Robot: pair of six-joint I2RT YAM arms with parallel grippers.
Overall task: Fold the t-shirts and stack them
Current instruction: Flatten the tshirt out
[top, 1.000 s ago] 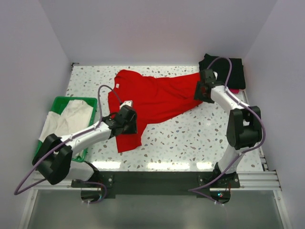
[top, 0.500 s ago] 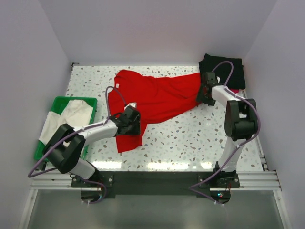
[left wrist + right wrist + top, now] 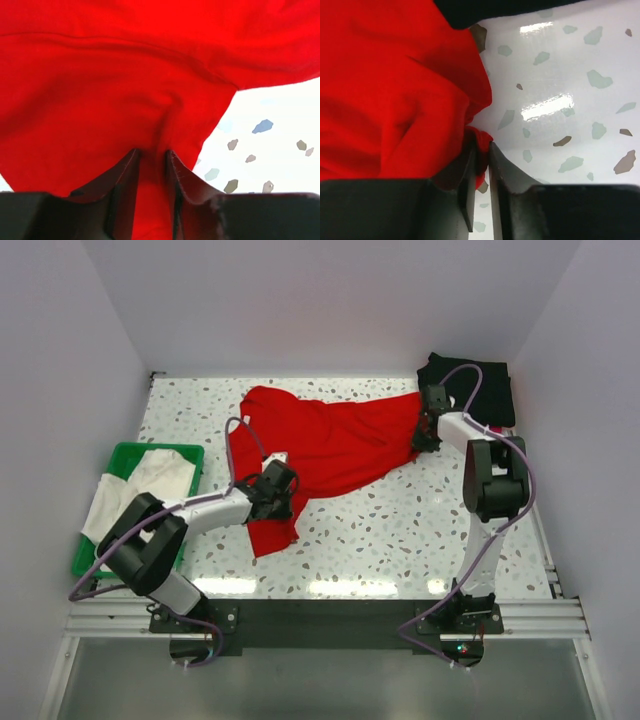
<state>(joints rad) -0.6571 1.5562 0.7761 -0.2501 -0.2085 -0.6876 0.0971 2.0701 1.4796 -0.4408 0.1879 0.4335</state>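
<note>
A bright red t-shirt (image 3: 320, 445) lies spread and crumpled across the middle of the speckled table. My left gripper (image 3: 278, 495) sits on its near left part, jaws shut on a fold of the red cloth (image 3: 150, 120), with my left gripper (image 3: 152, 154) seen pinching it between dark fingers (image 3: 125, 175). My right gripper (image 3: 422, 435) is at the shirt's right tip, and in the right wrist view my right gripper (image 3: 482, 146) pinches the red hem (image 3: 479, 136). Black folded t-shirts (image 3: 482, 385) lie at the back right. A white t-shirt (image 3: 150, 488) lies in the basket.
A green plastic basket (image 3: 118, 454) stands at the left edge of the table. White walls close in the back and both sides. The right arm's cable loops over the black pile. Bare speckled tabletop (image 3: 400, 530) lies in front of the red shirt.
Both grippers have closed on the red t-shirt. The left gripper has shifted slightly right on the cloth and the right gripper has edged towards the back at the shirt's tip.
</note>
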